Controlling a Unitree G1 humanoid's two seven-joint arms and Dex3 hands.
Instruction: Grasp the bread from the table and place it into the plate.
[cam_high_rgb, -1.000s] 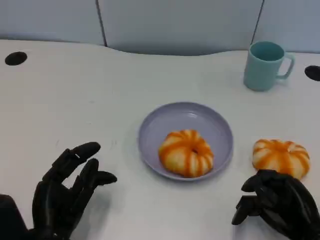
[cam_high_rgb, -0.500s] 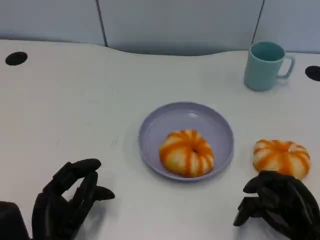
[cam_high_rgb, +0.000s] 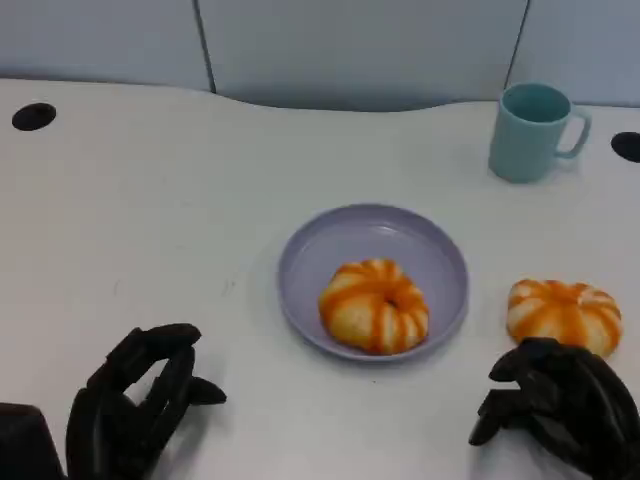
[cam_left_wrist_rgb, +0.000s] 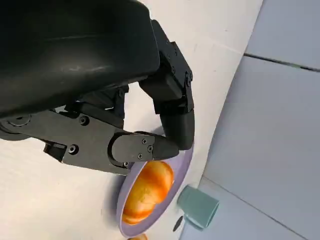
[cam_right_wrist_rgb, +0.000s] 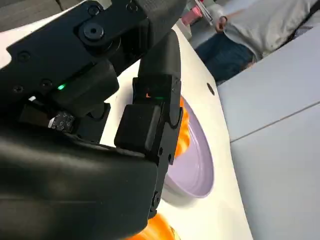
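The white table (cam_high_rgb: 150, 200) spreads under me. On it sits the lilac plate (cam_high_rgb: 330, 240), holding one orange-striped bread (cam_high_rgb: 373, 306). A second bread (cam_high_rgb: 563, 315) lies on the table right of the plate, just beyond my right hand (cam_high_rgb: 555, 405), whose fingers curl in, gripping nothing. My left hand (cam_high_rgb: 130, 400) hovers with fingertips drawn close together, holding nothing. A teal mug (cam_high_rgb: 530, 132) stands far back.

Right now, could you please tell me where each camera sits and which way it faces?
Head view: above, looking down at the table, plate, both breads, mug; left robot hand and right robot hand show.
Left wrist view: behind the left robot hand, facing plate and mug.
Right wrist view: behind the right robot hand, facing the plate; a person beyond.
All share the plate.
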